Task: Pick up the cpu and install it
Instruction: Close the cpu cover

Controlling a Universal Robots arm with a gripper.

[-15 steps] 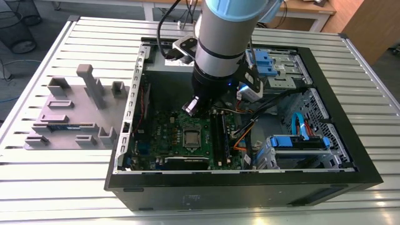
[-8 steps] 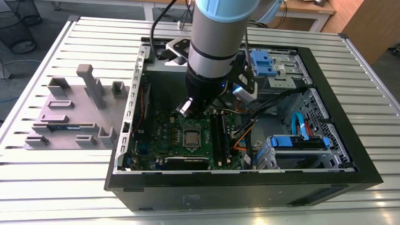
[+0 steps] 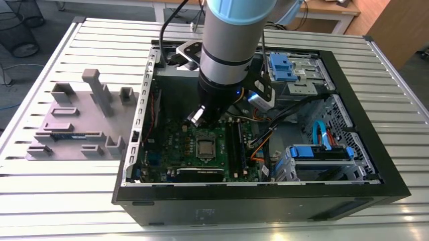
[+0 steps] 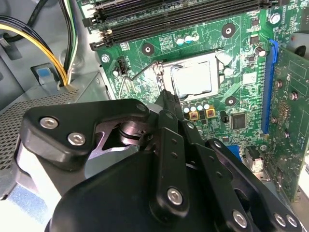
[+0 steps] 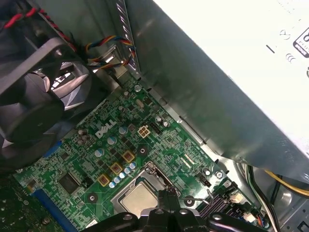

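Your gripper (image 4: 164, 96) hung inside the open computer case (image 3: 375, 165), low over the green board (image 4: 241, 63), with its jaws drawn together as far as both wrist views showed, and nothing between them. The cpu (image 4: 190, 79) was not in the gripper: it lay flat, silvery top up, within the metal frame of the socket (image 4: 219, 60) on that board, and looked already seated there.

The relation to mind was this one. In the second wrist view the closed tips sat just beside the socket's edge, near the corner by the thin wire lever (image 4: 130, 77), with the cpu just beyond them and below. In the exterior view the gripper (image 3: 200, 118) stood over the board on the far side of the cpu (image 3: 204, 146), which lay nearer the case's front wall. Being square, the chip had no long axis; its sides ran parallel to the memory slots (image 4: 169, 12). I could not tell whether the tips touched the frame
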